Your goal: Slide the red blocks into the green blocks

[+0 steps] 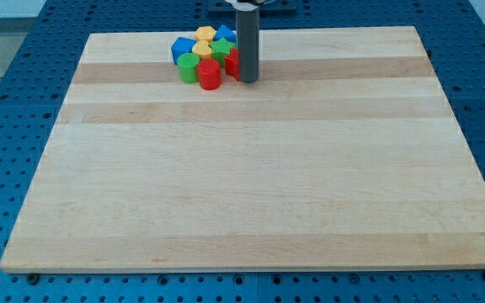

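Note:
A tight cluster of blocks sits near the top edge of the wooden board (251,168), left of centre. A red cylinder (210,74) stands at the cluster's front, touching a green cylinder (189,67) on its left. A second red block (232,64) is mostly hidden behind the rod, next to a green block (221,51). Two yellow blocks (205,34) (202,48) and two blue blocks (182,48) (226,34) fill the back. My tip (248,80) rests on the board at the cluster's right side, against the second red block.
The board lies on a blue perforated table (23,50). The arm's rod (247,42) comes down from the view's top edge. The cluster lies close to the board's top edge.

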`<state>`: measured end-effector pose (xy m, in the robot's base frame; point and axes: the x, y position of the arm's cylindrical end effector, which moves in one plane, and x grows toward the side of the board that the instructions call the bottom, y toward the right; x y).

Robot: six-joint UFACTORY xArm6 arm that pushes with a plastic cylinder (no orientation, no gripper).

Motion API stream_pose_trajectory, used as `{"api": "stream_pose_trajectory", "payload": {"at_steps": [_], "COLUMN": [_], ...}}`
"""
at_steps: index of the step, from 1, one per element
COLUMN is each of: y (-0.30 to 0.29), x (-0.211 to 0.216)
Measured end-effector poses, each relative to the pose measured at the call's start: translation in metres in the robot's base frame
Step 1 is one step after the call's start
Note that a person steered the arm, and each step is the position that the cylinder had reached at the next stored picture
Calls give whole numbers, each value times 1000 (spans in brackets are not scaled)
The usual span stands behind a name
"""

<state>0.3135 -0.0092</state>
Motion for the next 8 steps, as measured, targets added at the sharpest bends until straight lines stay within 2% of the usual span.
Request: {"api": "stream_pose_trajectory", "payload": {"at_steps": [1, 3, 4, 5, 7, 8], "y": [1, 65, 71, 49, -30, -32], "x": [6, 5, -22, -31, -37, -37]}}
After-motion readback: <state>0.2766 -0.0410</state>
